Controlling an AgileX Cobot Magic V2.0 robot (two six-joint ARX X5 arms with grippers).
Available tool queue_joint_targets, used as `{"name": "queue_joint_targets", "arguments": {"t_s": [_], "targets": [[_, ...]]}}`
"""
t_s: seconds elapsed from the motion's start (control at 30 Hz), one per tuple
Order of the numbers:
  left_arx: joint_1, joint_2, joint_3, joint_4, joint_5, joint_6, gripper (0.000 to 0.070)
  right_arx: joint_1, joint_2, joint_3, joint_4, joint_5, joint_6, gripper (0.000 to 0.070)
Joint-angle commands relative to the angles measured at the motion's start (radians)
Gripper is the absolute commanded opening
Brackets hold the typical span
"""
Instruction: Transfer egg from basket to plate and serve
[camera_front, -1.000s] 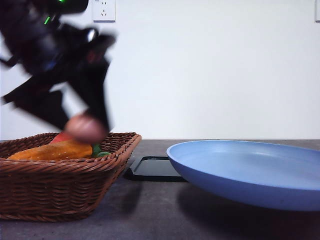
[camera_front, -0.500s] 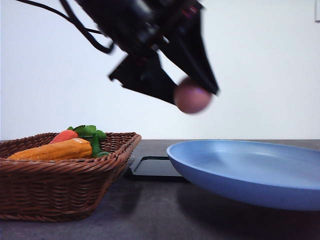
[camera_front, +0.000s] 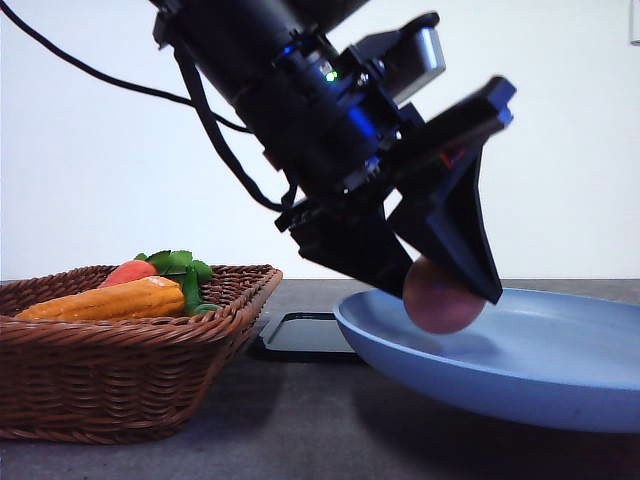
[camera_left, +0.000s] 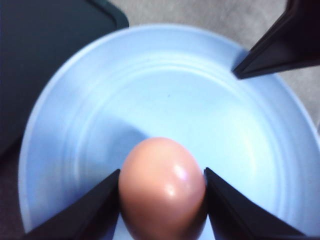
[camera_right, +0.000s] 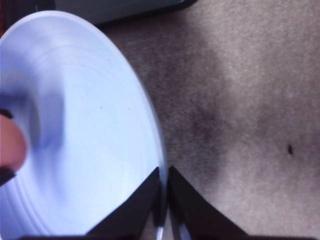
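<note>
The egg (camera_front: 442, 297) is pinkish-brown and smooth, and it sits between the two black fingers of the left end effector (camera_front: 447, 300), which press on its two sides. In the front view it hangs low over the left part of the light blue plate (camera_front: 560, 385), just above the inner surface; whether it already touches the plate I cannot tell. In the left wrist view the egg (camera_left: 162, 187) is seen from above with a finger (camera_left: 85, 215) on each side, and the plate (camera_left: 165, 85) lies under it, with a soft shadow beside the egg.

The plate is held at its rim by the right end effector (camera_right: 164, 200): in the right wrist view the two dark fingers are almost together and the thin edge of the plate (camera_right: 85, 125) passes between them. The same view shows a part of the egg (camera_right: 11, 149) at the border of the picture. In the front view the plate is tilted a little and its underside stands apart from the grey bench (camera_front: 300, 420), with a dark shadow below.

Behind the plate's left edge a flat black tray (camera_front: 305, 336) lies on the bench. More to the left stands the brown wicker basket (camera_front: 120, 375). In it lie an orange corn cob (camera_front: 105, 299) and a red-orange carrot (camera_front: 130, 271) with green leaves (camera_front: 178, 263). Behind all is a plain white wall (camera_front: 570, 150).
</note>
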Motion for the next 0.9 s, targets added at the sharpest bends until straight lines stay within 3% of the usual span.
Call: {"name": "queue_joint_targets", "arguments": {"t_s": [0.0, 0.1, 0.3, 0.57, 0.87], "targets": [[-0.013, 0.027, 0.014, 0.012, -0.003, 0.009, 0.0207, 0.002, 0.007, 0.016, 0.009, -0.004, -0.012, 0.0], [-0.013, 0.033, 0.014, 0.012, -0.002, 0.009, 0.0218, 0.002, 0.007, 0.016, 0.009, -0.004, -0.012, 0.0], [-0.013, 0.035, 0.014, 0.013, -0.002, 0.009, 0.0344, 0.002, 0.007, 0.016, 0.009, -0.004, -0.012, 0.0], [-0.006, -0.017, 0.015, 0.033, 0.036, -0.021, 0.0348, 0.002, 0.009, 0.016, 0.01, -0.004, -0.008, 0.0], [0.057, -0.285, 0.016, -0.041, 0.023, -0.028, 0.0343, -0.001, 0.134, 0.081, 0.011, -0.004, -0.028, 0.0]]}}
